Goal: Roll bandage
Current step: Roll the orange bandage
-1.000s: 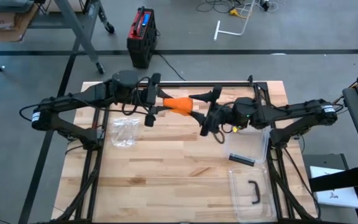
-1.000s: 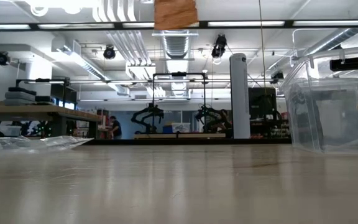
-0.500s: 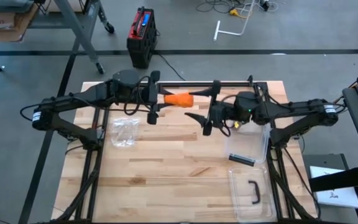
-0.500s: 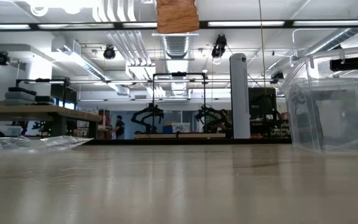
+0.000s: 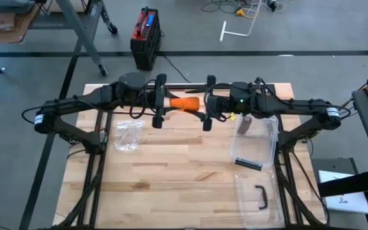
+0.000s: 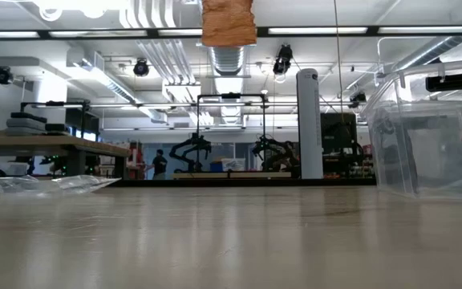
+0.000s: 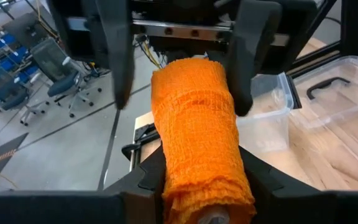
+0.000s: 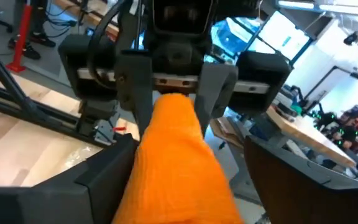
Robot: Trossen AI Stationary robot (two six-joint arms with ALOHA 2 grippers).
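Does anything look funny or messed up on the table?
Nothing looks broken or spilled. The orange bandage roll is held up in the air between the left gripper and right gripper. A crumpled plastic bag just lies on the table.

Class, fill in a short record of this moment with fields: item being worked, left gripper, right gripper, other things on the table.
Item being worked: orange rolled bandage, held in the air above the wooden table
Left gripper: shut on one end of the bandage
Right gripper: open, its fingers on either side of the other end
Other things: crumpled clear plastic bag; clear plastic bin; clear lid with black handle
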